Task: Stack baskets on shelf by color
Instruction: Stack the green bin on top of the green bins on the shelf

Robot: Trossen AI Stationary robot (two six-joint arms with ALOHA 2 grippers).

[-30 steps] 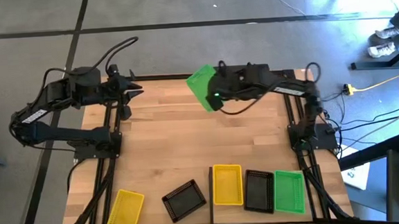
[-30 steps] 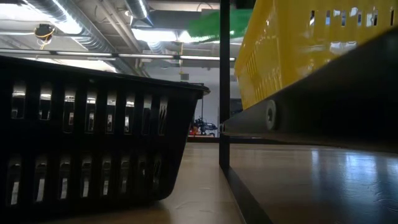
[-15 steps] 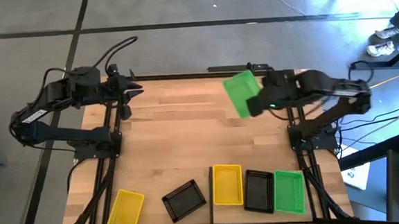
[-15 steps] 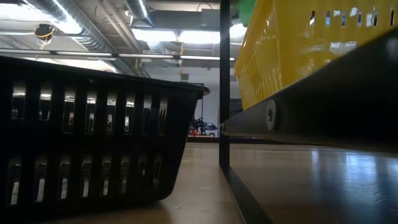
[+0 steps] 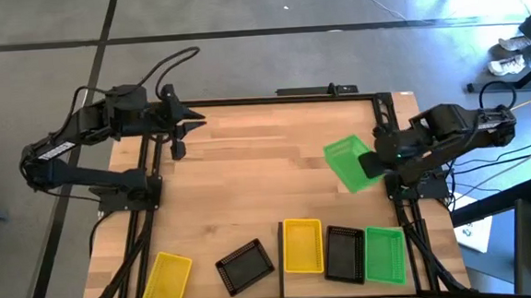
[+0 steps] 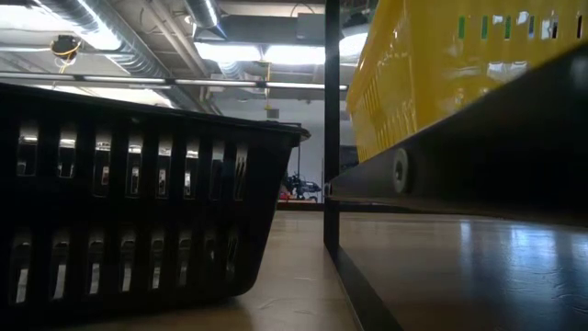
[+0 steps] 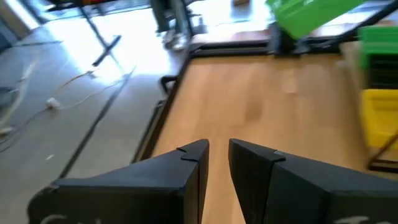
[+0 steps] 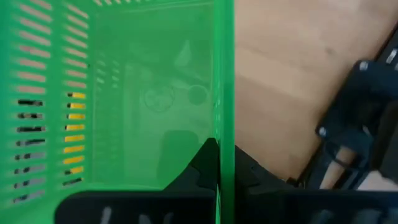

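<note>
One green basket (image 5: pixel 349 162) pinched by its wall in closed right end effector (image 5: pixel 374 164), tilted above table (image 5: pixel 249 178); shelved green basket (image 5: pixel 385 253) nearest right arm.

text: none legible | labels: none | signs: none | numbers: none

In the low view, a black basket (image 6: pixel 138 193) is filling the near side and the picture's edge is cutting it off, so its full shape is not showing. A yellow basket (image 6: pixel 441 64) on the shelf (image 6: pixel 459 119) is also being cut by the edge. Both arms are staying out of this view. In the right wrist view, the green basket (image 8: pixel 124 106) is covering most of the worktop (image 8: pixel 286 68), and its wall is hiding the tips of the right claw (image 8: pixel 216 163). In the left wrist view, the far baskets are looking blurred.
</note>
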